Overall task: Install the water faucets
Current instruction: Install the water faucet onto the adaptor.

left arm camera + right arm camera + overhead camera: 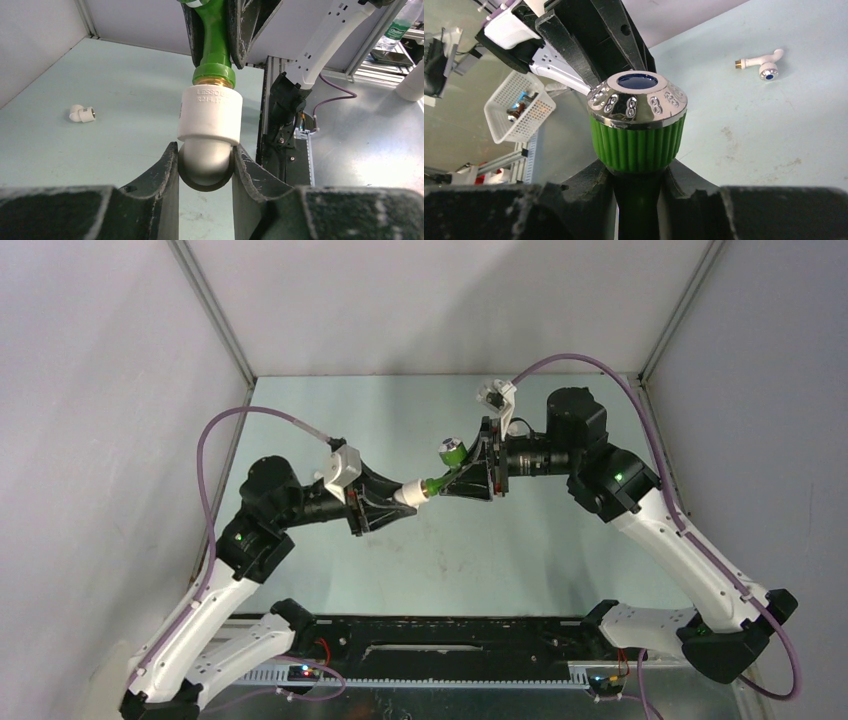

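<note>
Item one: the bright green plastic faucet [438, 482] with a ribbed round knob, chrome-capped with a blue centre, is held off the pale green table [560, 560] above its middle, between the two arms. The right gripper [452, 481] is clenched on it. In the right wrist view the fingers [589, 185] clamp the faucet body just below the knob [637, 142].

The faucet's brass collar meets the mouth of a white plastic elbow fitting [210, 120], which carries embossed lettering on its collar. Faucet and fitting stand in one line. The left gripper [205, 150] grasps the rounded bend of that fitting, one pad on each side of it. In the top view the left gripper [400, 498] comes in from the left and the right gripper from the right, fingertips near each other, with the fitting [410, 494] between them.

Item two: the white plastic faucet [761, 67], with curved spout, brass thread and blue-centred white knob, lies on its side on the table [749, 130], well apart from both grippers.

Other items: a second white elbow fitting [82, 114] lies loose on the table [125, 75], well left of the held fitting in the left wrist view. Off the table, a white mesh basket [519, 107] holds small parts, too small to identify. A plastic bottle [402, 25] with a green label stands outside the enclosure.
</note>
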